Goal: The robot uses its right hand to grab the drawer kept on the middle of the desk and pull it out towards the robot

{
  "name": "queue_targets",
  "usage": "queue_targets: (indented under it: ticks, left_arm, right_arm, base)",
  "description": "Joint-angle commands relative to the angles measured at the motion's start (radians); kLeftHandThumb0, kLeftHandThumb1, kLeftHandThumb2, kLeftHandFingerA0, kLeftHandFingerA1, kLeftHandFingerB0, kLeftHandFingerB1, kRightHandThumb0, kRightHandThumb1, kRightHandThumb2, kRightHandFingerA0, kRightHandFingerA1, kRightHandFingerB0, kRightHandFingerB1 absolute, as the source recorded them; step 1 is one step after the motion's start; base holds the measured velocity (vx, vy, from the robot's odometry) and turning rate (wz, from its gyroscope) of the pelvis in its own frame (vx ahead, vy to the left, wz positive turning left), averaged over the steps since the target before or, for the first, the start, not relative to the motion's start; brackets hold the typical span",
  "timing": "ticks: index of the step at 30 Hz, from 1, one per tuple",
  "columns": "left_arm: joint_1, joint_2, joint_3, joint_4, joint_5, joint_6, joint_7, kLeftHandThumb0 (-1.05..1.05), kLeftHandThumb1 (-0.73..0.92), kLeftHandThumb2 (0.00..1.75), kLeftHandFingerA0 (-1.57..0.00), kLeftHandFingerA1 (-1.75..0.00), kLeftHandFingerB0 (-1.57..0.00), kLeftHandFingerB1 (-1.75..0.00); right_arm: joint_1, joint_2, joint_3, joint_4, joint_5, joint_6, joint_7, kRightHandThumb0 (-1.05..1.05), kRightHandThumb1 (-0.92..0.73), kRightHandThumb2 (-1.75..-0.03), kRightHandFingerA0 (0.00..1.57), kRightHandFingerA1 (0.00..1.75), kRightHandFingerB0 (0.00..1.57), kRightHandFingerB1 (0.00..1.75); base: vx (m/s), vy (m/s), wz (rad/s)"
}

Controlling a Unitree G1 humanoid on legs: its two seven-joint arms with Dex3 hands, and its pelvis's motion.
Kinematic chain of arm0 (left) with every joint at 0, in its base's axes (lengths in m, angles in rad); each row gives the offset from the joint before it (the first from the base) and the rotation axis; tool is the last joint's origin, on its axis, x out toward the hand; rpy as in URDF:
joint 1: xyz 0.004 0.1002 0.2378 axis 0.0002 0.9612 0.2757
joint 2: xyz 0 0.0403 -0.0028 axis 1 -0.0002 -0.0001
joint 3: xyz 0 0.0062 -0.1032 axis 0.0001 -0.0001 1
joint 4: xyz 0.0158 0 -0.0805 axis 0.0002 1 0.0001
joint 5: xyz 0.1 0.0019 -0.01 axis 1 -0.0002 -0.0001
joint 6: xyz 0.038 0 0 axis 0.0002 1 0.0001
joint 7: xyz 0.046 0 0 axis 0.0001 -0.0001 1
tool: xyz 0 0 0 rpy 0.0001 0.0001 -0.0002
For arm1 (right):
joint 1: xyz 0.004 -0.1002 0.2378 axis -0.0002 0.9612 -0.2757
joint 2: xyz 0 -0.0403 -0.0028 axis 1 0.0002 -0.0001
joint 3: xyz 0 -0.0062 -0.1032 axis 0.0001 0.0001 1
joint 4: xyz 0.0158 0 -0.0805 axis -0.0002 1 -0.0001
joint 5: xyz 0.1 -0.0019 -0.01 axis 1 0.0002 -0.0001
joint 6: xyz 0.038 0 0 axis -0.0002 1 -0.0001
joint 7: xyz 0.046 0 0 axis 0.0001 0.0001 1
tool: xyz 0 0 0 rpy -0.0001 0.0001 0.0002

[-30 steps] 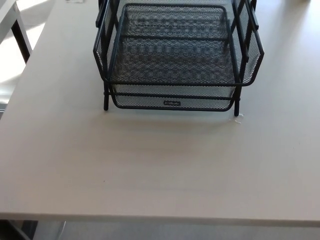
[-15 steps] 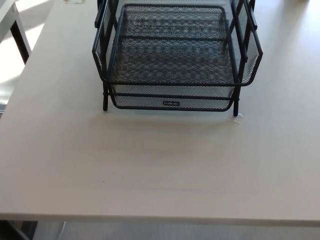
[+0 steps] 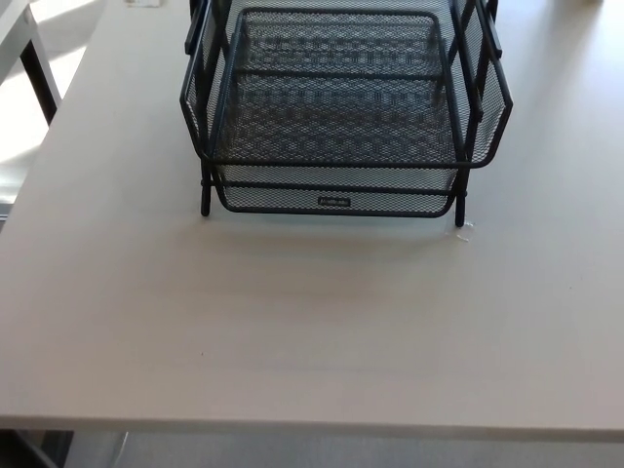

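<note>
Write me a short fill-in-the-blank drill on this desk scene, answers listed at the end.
1. The black tray rack is made of wire ____.
2. The rack stands on a pale ____.
3. The small label sits on the front of the ____ tray.
4. The number of robot hands in view is ____.

Answers: mesh; desk; lower; zero

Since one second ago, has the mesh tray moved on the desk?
No. The mesh tray keeps its place beside the small scrap on the desk.
</note>
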Motion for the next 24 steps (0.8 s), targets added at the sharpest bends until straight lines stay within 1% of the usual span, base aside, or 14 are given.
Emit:
queue_targets:
  ticks: [1, 2, 3, 4, 6, 9, 10, 11, 13, 15, 17, 18, 23, 24]
  left_arm:
    - [0.017, 0.002, 0.017, -0.033, -0.002, 0.074, -0.013, -0.33, 0.7, 0.6, -0.58, -0.91, -0.59, -0.69]
    - [0.019, 0.008, 0.014, -0.034, 0.003, 0.064, -0.015, -0.34, 0.71, 0.59, -0.58, -0.94, -0.58, -0.7]
    - [0.013, 0.013, 0.007, -0.023, 0.009, 0.057, -0.014, -0.34, 0.7, 0.61, -0.57, -0.88, -0.57, -0.66]
    - [-0.001, 0.013, -0.004, 0.003, 0.016, 0.042, -0.007, -0.31, 0.71, 0.61, -0.56, -0.86, -0.58, -0.64]
    - [-0.004, 0.006, -0.005, -0.002, 0.011, 0.054, -0.009, -0.31, 0.71, 0.61, -0.57, -0.87, -0.58, -0.66]
    - [-0.013, 0.011, -0.018, 0.021, 0.025, 0.032, 0.001, -0.31, 0.71, 0.61, -0.56, -0.85, -0.58, -0.65]
    - [0.013, 0.003, 0.007, -0.024, 0.005, 0.062, -0.007, -0.33, 0.71, 0.6, -0.57, -0.9, -0.6, -0.7]
    - [0.016, -0.002, 0.016, -0.035, -0.009, 0.082, -0.019, -0.32, 0.71, 0.6, -0.56, -0.89, -0.59, -0.69]
    - [0.007, 0.005, 0.003, -0.02, 0.005, 0.065, -0.014, -0.32, 0.71, 0.6, -0.57, -0.91, -0.6, -0.7]
    - [0.012, -0.012, 0.028, -0.05, -0.045, 0.13, -0.056, -0.32, 0.71, 0.6, -0.56, -0.91, -0.58, -0.71]
    - [0.005, -0.016, 0.013, -0.026, -0.03, 0.111, -0.039, -0.32, 0.7, 0.6, -0.57, -0.86, -0.59, -0.69]
    - [0.0, -0.015, 0.008, -0.023, -0.025, 0.112, -0.04, -0.3, 0.72, 0.61, -0.57, -0.87, -0.57, -0.66]
    - [-0.002, -0.003, -0.015, -0.017, 0.01, 0.096, -0.025, -0.33, 0.7, 0.61, -0.55, -0.86, -0.54, -0.63]
    - [-0.002, -0.005, -0.015, -0.017, 0.009, 0.097, -0.025, -0.31, 0.71, 0.61, -0.54, -0.84, -0.55, -0.6]
  right_arm:
    - [0.015, 0.034, 0.075, -0.035, 0.071, 0.111, 0.307, -0.82, -0.75, -0.63, 0.46, 0.47, 0.27, 0.3]
    - [0.017, 0.031, 0.09, -0.038, 0.062, 0.119, 0.321, -0.82, -0.77, -0.64, 0.5, 0.47, 0.27, 0.3]
    - [0.02, 0.029, 0.103, -0.047, 0.057, 0.136, 0.349, -0.93, -0.69, -1.02, 0.47, 0.56, 0.21, 0.43]
    - [0.007, 0.026, 0.114, -0.032, 0.068, 0.133, 0.414, -0.79, -0.74, -0.63, 0.67, 0.46, 0.28, 0.3]
    - [-0.038, 0.035, 0.095, -0.004, 0.118, 0.179, 0.524, -0.66, -0.73, -0.62, 0.47, 0.47, 0.33, 0.34]
    - [-0.049, 0.033, 0.096, 0.025, 0.137, 0.138, 0.551, -0.64, -0.7, -0.61, 0.56, 0.44, 0.39, 0.33]
    - [-0.051, 0.013, 0.131, 0.054, 0.113, 0.071, 0.583, -0.77, -0.58, -0.94, 0.5, 0.55, 0.34, 0.47]
    - [-0.05, 0.013, 0.128, 0.052, 0.126, 0.059, 0.607, -0.75, -0.79, -0.65, 0.5, 0.43, 0.39, 0.33]
    - [-0.054, 0.023, 0.106, 0.051, 0.152, 0.057, 0.578, -0.72, -0.83, -0.65, 0.29, 0.42, 0.46, 0.35]
    - [-0.069, 0.06, -0.003, 0.034, 0.288, 0.071, 0.629, -0.63, -0.83, -0.65, 0.36, 0.46, 0.47, 0.36]
    - [-0.091, 0.037, 0.048, 0.075, 0.215, 0.069, 0.59, -0.62, -0.82, -0.65, 0.37, 0.42, 0.48, 0.35]
    - [-0.108, 0.045, 0.025, 0.102, 0.237, 0.044, 0.567, -0.65, -0.77, -0.64, 0.26, 0.4, 0.32, 0.32]
    - [-0.107, 0.038, 0.008, 0.106, 0.261, -0.002, 0.558, -0.68, -0.75, -0.64, 0.24, 0.39, 0.35, 0.33]
    - [-0.125, 0.065, -0.05, 0.216, 0.323, 0.035, 0.692, -0.75, -0.81, -0.65, 0.34, 0.5, 0.36, 0.36]
  base:
    - [0.0, 0.0, 0.0]
    - [0.0, 0.0, 0.0]
    - [0.0, 0.0, 0.0]
    - [0.0, 0.0, 0.0]
    - [0.0, 0.0, 0.0]
    - [0.0, 0.0, 0.0]
    - [0.0, 0.0, 0.0]
    - [0.0, 0.0, 0.0]
    - [0.0, 0.0, 0.0]
    - [0.0, 0.0, 0.0]
    - [0.0, 0.0, 0.0]
    - [0.0, 0.0, 0.0]
    - [0.0, 0.0, 0.0]
    - [0.0, 0.0, 0.0]
